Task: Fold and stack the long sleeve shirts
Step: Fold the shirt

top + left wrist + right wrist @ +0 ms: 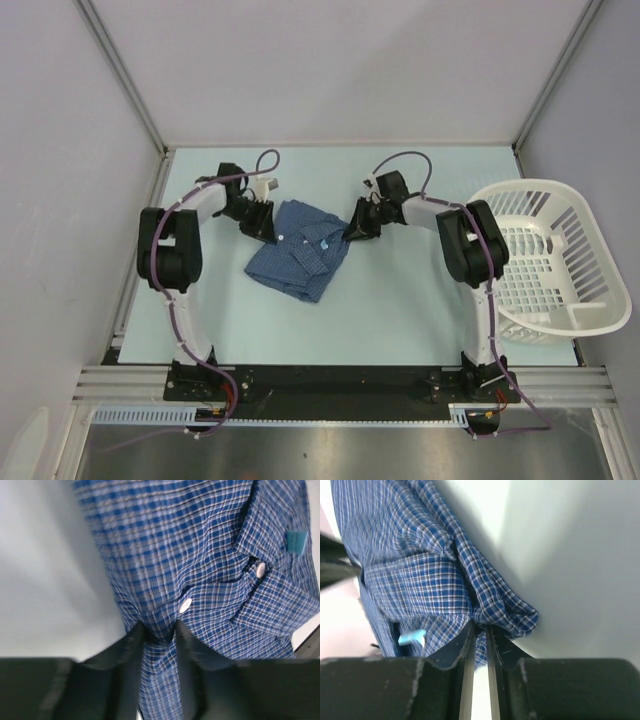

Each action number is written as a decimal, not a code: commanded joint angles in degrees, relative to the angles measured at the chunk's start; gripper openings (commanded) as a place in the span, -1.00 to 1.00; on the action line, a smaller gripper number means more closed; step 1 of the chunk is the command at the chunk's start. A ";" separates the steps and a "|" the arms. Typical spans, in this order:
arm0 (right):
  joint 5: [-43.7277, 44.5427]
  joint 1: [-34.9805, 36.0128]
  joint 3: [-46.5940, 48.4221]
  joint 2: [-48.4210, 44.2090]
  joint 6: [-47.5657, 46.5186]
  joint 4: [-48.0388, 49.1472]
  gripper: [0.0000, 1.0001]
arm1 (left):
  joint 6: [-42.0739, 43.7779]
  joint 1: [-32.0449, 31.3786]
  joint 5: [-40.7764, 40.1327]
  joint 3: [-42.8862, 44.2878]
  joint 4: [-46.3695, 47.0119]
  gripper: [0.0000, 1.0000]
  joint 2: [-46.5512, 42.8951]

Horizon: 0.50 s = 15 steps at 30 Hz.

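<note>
The shirt is soft woven cloth in a fine blue check, matt and creased. Its small pearly buttons shine a little, and it carries a smooth turquoise tag. My left fingers and my right fingers look like dark matt plastic, faintly scuffed. The desk is pale, smooth and matt. The basket is white slatted plastic with a slight gloss. The rail along the desk's near edge is bare ribbed metal.
</note>
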 commanded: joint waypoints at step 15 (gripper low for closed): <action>-8.61 1.01 35.53 7.95 -32.35 -23.26 0.40 | -2.73 -3.18 17.45 -23.76 -0.56 0.14 -27.21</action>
